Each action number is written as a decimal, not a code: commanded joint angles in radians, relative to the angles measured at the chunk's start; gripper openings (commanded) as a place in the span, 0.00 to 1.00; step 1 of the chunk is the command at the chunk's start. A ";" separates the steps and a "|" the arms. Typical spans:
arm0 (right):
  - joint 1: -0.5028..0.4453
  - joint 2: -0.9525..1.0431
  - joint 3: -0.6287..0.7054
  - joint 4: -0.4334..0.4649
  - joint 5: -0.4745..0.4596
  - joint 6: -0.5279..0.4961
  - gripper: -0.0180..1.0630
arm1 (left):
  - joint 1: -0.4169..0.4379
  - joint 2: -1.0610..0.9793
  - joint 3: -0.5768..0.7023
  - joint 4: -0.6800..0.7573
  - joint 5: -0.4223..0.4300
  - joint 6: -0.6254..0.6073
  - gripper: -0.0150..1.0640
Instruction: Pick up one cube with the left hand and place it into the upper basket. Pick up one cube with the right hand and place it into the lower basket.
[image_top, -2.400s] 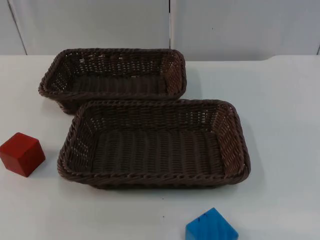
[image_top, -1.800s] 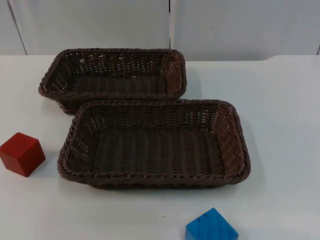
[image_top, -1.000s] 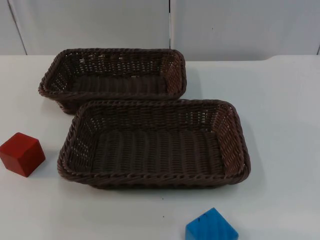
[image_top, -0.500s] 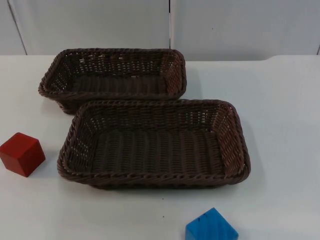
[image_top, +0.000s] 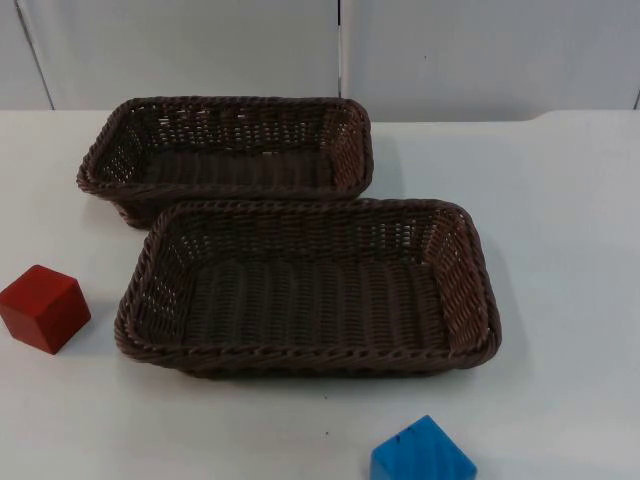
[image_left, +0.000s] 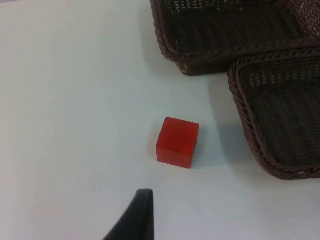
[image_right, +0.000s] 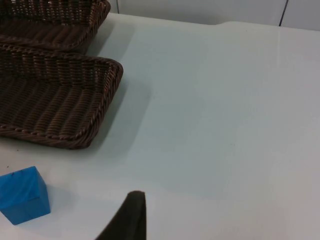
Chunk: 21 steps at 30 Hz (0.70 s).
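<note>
A red cube (image_top: 43, 308) rests on the white table left of the lower basket (image_top: 300, 360). At the front edge, right of centre, sits a blue cube (image_top: 422, 455). The upper basket (image_top: 225, 105) stands behind the lower one, touching it; both are dark brown wicker with nothing inside. In the left wrist view my left gripper (image_left: 137, 215) hangs above bare table, a short way from the red cube (image_left: 177, 142). My right gripper (image_right: 131, 215) hovers over the table to the side of the blue cube (image_right: 22, 195), apart from it. Neither gripper holds anything.
A grey partition wall (image_top: 340, 50) closes the table at the back. Open white table (image_top: 570, 250) lies right of the baskets and along the front between the two cubes.
</note>
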 joint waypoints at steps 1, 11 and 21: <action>-0.006 -0.005 0.005 0.003 0.000 -0.007 0.99 | -0.003 0.060 -0.005 -0.023 -0.053 0.000 0.98; -0.006 -0.005 0.005 0.003 0.000 -0.007 0.99 | -0.003 0.229 -0.005 -0.092 -0.146 0.074 0.98; -0.006 -0.005 0.005 0.003 0.000 -0.007 0.99 | -0.003 0.445 -0.042 -0.135 -0.216 0.100 0.98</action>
